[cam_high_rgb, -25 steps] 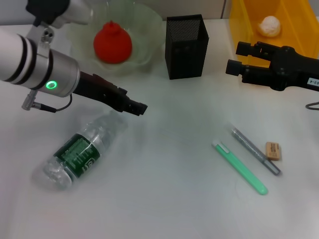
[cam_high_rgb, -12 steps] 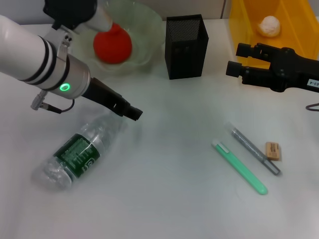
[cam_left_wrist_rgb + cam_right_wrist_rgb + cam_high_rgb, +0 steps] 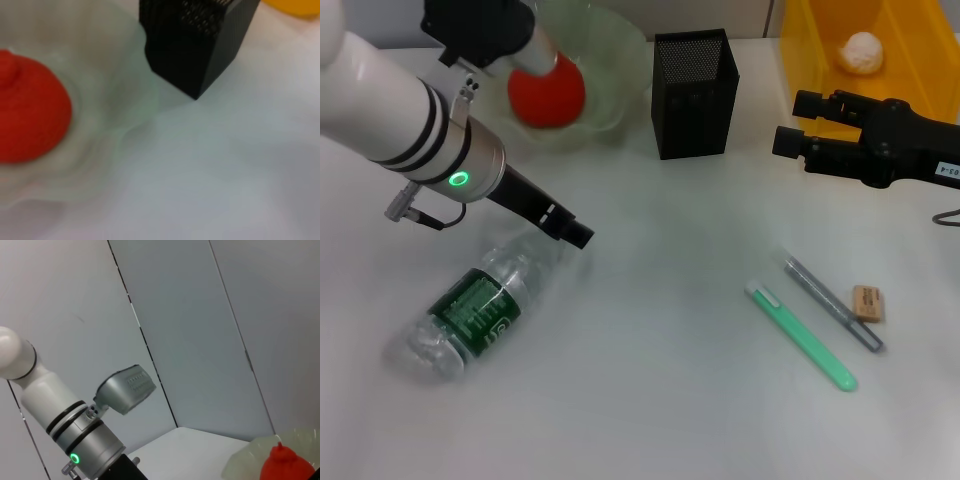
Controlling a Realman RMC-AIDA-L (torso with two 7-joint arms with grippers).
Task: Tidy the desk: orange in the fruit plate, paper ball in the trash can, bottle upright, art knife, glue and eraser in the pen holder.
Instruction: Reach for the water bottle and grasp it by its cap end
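My left gripper (image 3: pixel 576 235) hung just above the table (image 3: pixel 660 400), its tip at the neck end of the bottle (image 3: pixel 470 310). I could not tell whether its jaws were spread or pressed together, since they pointed away from the head camera and my wrist camera did not show them. Over the last second that tip had drawn back and down toward the bottle, and the arm had turned so that it slanted more steeply. The bottle had not moved: it lay on its side, base toward me and neck toward the gripper. I judged that I was lining up to take it near the neck and stand it up, so that step was not yet done.

My right gripper (image 3: pixel 794 120) had kept its place, parked well above the table in front of the trash can (image 3: pixel 800 40), jaws spread and holding nothing.

The orange (image 3: pixel 548 95) sat in the plate (image 3: pixel 615 60) and the paper ball (image 3: pixel 861 50) lay in the trash can, so those two jobs looked finished. The pen holder (image 3: pixel 694 90) stood between plate and trash can, and I could see nothing in it. The eraser (image 3: pixel 867 302), the grey knife (image 3: pixel 833 303) and the green glue (image 3: pixel 802 335) lay well apart from the bottle, on my right side, the eraser just beside the knife.

Nothing lay between my left gripper and the bottle. The plate was close behind my left arm, which I judged I would need to mind when tipping the round, easily rolled bottle upright.
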